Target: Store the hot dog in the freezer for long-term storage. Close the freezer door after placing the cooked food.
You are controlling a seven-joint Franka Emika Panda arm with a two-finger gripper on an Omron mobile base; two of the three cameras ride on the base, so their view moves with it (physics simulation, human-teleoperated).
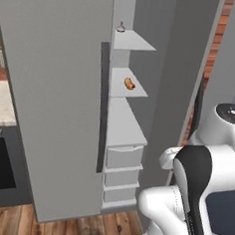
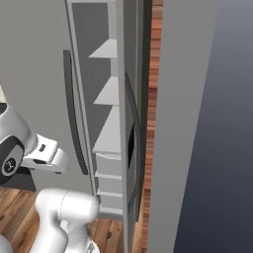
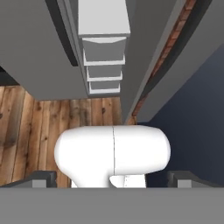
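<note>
One hot dog [image 1: 129,83] already on the middle freezer [image 1: 125,55] shelf, near its front edge. Claw [image 3: 112,179] fingers apart, empty. Best to push the freezer door [image 1: 184,85] flat and steady until fully shut.

One hot dog [image 1: 129,83]; three shelves [image 1: 130,41]; three drawers [image 1: 124,156].

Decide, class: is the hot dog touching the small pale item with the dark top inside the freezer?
Apart. The left base view shows the hot dog on one white shelf and the pale item on the shelf above.
</note>
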